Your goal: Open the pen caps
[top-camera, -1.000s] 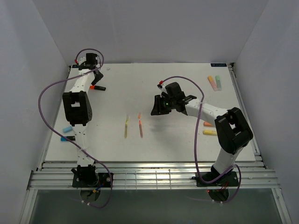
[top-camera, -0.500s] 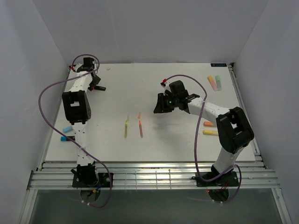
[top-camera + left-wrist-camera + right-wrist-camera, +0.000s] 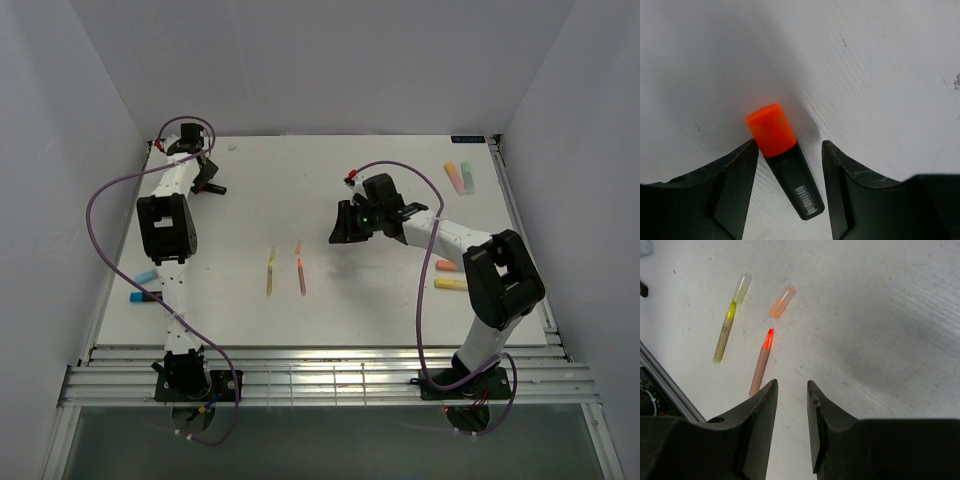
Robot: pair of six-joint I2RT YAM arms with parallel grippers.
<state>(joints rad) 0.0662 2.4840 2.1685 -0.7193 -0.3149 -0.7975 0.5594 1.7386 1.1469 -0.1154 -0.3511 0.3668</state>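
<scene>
Scuffed white table [image 3: 880, 60]; stubby orange cap [image 3: 770, 130] on flat black barrel [image 3: 795, 185]

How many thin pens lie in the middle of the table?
2: a yellow pen on the left, an orange pen just right of it, side by side, not touching.

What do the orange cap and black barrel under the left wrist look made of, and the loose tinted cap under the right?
Orange cap: probably opaque plastic, matte, evenly coloured. Black barrel: smooth plastic with slight sheen, printed barcode. Loose tinted cap: translucent plastic, seemingly; table shows through.
</scene>
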